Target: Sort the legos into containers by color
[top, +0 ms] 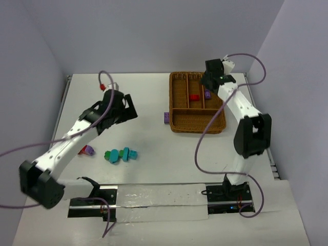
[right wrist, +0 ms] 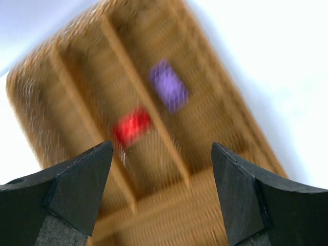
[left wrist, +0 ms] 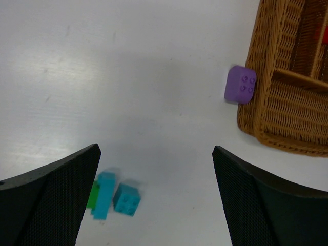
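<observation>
We see the table with the wicker tray at its far right. The tray's middle narrow slot holds a red lego and its right narrow slot a purple lego; the other slots look bare.

The right gripper hovers over the tray, jaws apart and empty. The left gripper hangs mid-table, jaws likewise apart and empty.

The left arm is nearer every loose piece:
- The purple brick lies ahead and to the gripper's right, touching the tray's outer left wall.
- The teal-and-green cluster lies back toward the arm's base, its long teal brick pointing roughly along the fingers.
- A small red-and-purple pair sits beside the arm.
</observation>
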